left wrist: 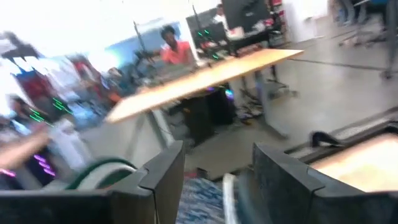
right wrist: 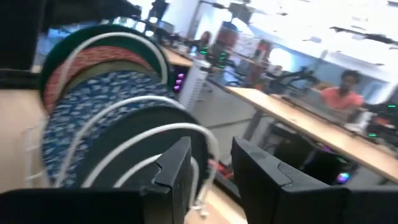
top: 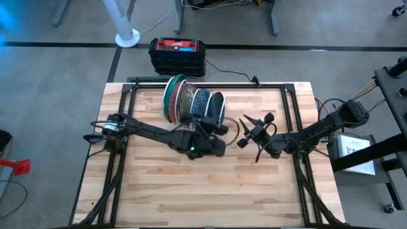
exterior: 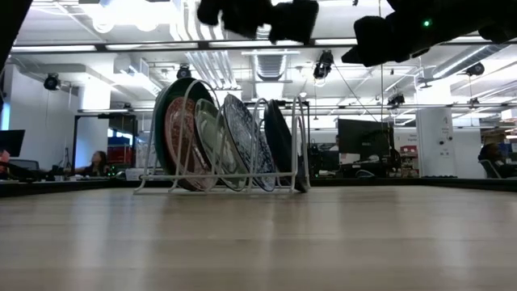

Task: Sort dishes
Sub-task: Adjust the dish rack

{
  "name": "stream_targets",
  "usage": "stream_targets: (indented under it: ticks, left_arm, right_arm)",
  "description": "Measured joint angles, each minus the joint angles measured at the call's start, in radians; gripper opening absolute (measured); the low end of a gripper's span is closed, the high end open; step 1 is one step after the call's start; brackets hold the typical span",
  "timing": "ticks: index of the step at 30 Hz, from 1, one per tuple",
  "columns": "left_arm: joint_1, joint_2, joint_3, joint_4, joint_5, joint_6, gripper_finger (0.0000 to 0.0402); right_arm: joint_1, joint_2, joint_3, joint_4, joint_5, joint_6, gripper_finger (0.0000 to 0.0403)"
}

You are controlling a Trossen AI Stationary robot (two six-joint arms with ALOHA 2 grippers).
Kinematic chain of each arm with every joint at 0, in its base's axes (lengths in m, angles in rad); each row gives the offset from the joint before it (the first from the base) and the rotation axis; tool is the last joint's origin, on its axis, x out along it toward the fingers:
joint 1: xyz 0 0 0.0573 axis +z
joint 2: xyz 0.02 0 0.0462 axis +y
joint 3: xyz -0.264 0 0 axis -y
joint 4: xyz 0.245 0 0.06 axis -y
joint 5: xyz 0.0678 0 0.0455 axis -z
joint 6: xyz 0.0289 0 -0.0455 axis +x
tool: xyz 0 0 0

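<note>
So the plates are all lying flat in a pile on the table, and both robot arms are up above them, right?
Not quite. The plates aren't lying flat in a pile; they stand on edge, side by side, in the white wire rack, as the low view shows. The rest is right: the left gripper and right gripper are up above the table near the rack.

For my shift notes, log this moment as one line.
round dinner plates: upright in white wire rack | left end effector: open, beside rack | right end effector: closing, empty
</note>
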Motion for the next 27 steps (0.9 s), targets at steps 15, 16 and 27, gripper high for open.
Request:
stream_targets:
  ticks: [15, 16, 27]
  left_arm:
    - [-0.211, -0.120, 0.169, -1.234, 0.028, -0.910, 0.0157]
    - [-0.219, -0.125, 0.170, -1.282, 0.029, -0.953, 0.0152]
    - [-0.295, -0.269, 0.061, -1.298, 0.050, -0.914, 0.0009]
  right_arm:
    - [-0.172, -0.123, 0.052, -0.372, -0.316, 0.355, 0.0015]
    - [-0.209, -0.141, 0.061, -0.413, -0.381, 0.382, 0.0008]
    - [-0.618, -0.113, 0.106, -0.518, -1.045, 0.546, 0.0001]
